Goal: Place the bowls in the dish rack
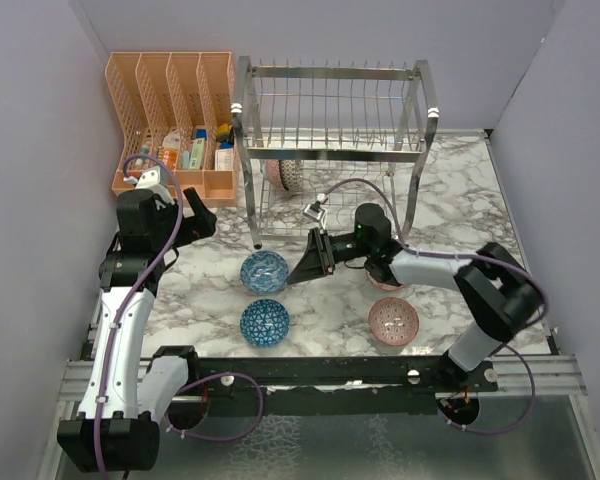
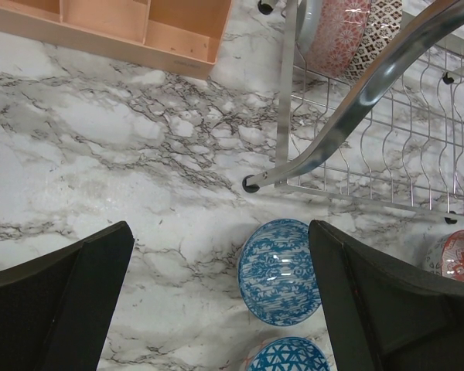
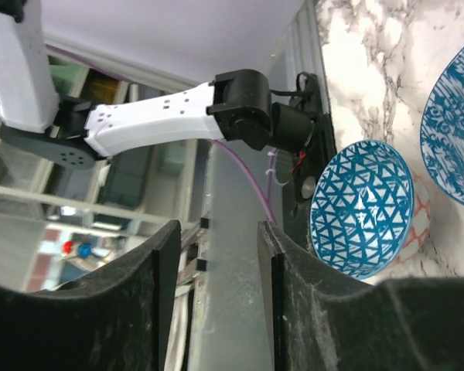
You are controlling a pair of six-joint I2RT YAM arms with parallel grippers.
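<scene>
The metal dish rack (image 1: 330,150) stands at the back centre. Its lower tier holds a pink-red bowl (image 2: 336,31) and a dark-and-white bowl (image 2: 383,23) on edge. On the table lie a blue floral bowl (image 1: 264,270), a blue triangle-pattern bowl (image 1: 265,322), a pink bowl (image 1: 394,320) and a reddish bowl (image 1: 385,282) partly under the right arm. My left gripper (image 1: 202,225) is open and empty, high above the table left of the rack; the floral bowl (image 2: 278,270) shows next to its right finger. My right gripper (image 1: 298,272) is open and empty, just right of the floral bowl.
An orange mesh organizer (image 1: 170,110) with small packets stands at the back left, beside the rack. The rack's front left leg (image 2: 251,184) rests close to the floral bowl. Grey walls close in the left, back and right sides.
</scene>
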